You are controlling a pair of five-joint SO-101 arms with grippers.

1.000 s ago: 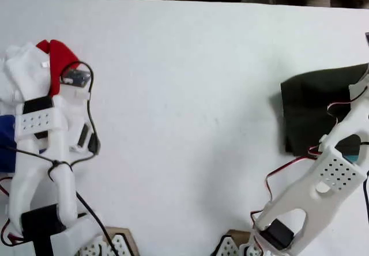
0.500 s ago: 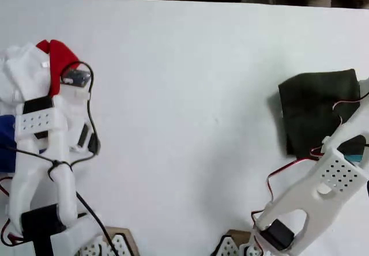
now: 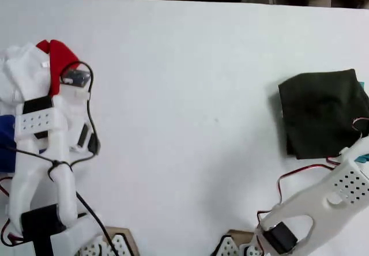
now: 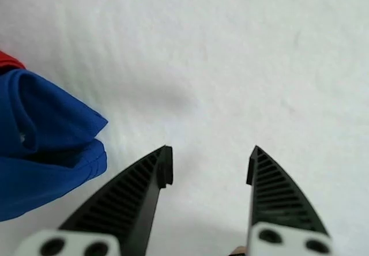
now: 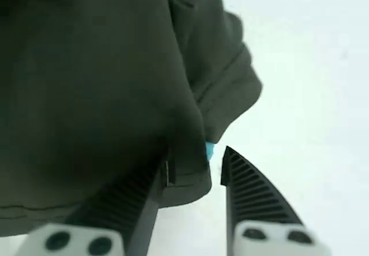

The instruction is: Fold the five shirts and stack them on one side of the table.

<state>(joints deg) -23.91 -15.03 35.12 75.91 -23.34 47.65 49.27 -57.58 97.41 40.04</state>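
No writing, label, number or sign can be read on the folded dark green fabric shirt [image 3: 323,113], the crumpled blue fabric shirt [image 4: 40,146] or the plain white worktop [image 3: 190,94].

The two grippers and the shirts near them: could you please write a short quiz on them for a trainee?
1. True or false: the left gripper is shut on the blue shirt.
2. Which colour peeks out from under the edge of the dark green shirt? A red, B light blue, C yellow.
3. Fill in: the right gripper has its fingers ___.
Key: 1 false; 2 B; 3 open.
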